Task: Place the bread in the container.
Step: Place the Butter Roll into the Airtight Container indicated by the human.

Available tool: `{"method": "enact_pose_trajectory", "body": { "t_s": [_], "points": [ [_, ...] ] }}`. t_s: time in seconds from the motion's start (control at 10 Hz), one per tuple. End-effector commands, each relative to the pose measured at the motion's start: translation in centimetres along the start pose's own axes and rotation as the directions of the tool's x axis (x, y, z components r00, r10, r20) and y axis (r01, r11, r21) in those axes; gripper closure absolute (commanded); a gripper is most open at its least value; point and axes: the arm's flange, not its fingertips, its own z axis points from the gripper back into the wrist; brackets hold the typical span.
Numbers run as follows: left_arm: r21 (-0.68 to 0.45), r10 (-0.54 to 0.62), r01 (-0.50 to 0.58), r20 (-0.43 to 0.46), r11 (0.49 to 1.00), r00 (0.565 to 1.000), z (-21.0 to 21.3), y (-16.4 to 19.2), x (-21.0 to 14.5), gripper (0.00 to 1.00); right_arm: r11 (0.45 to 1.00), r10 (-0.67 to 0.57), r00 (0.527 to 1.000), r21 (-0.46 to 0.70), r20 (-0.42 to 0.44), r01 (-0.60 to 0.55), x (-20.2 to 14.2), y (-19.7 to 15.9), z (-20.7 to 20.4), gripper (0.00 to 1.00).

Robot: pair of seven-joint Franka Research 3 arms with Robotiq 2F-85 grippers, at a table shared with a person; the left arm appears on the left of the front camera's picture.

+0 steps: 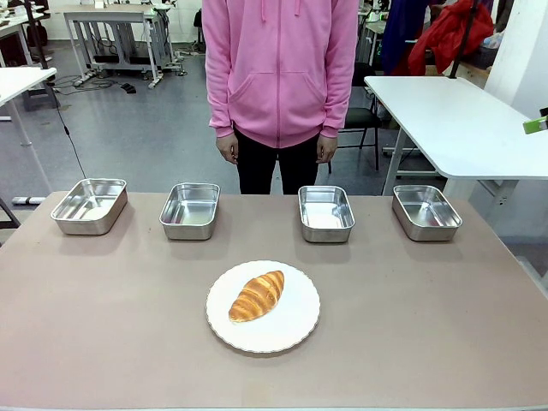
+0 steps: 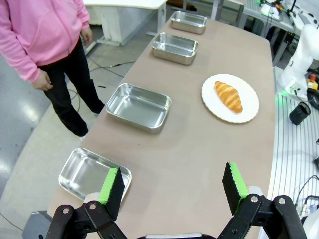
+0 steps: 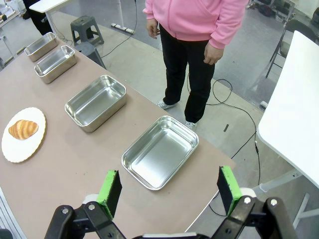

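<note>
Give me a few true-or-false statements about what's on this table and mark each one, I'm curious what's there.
1. The golden-brown, croissant-shaped bread lies on the round white plate. True.
2. Four shiny rectangular steel trays stand in a row beyond the plate. True.
3. One tray already holds bread. False: all four are empty.
4. The person in the pink hooded top is reaching over the brown table. False: the person stands behind it, arms hanging down.
5. The plate touches a tray. False: bare table lies between them.

golden-brown bread (image 1: 257, 295), white plate (image 1: 293, 332), pink hoodie (image 1: 278, 68)
</note>
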Motion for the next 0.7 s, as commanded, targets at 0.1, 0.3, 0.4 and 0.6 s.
{"method": "enact_pose_trajectory", "body": {
  "t_s": [0.1,0.3,0.4,0.6],
  "points": [
    [-0.005,-0.012,0.012,0.004,1.0,1.0,0.13,-0.12,-0.01,0.0,1.0,-0.001,1.0,0.002,0.027,0.001,0.21,-0.12,-0.11,0.0],
    [-0.005,-0.012,0.012,0.004,1.0,1.0,0.13,-0.12,-0.01,0.0,1.0,-0.001,1.0,0.002,0.027,0.001,0.21,-0.12,-0.11,0.0],
    [-0.005,-0.012,0.012,0.004,1.0,1.0,0.13,-0.12,-0.01,0.0,1.0,-0.001,1.0,0.002,0.027,0.001,0.21,-0.12,-0.11,0.0],
    [-0.005,-0.012,0.012,0.004,1.0,1.0,0.13,-0.12,-0.01,0.0,1.0,-0.001,1.0,0.002,0.027,0.001,0.21,-0.12,-0.11,0.0]
  ]
}}
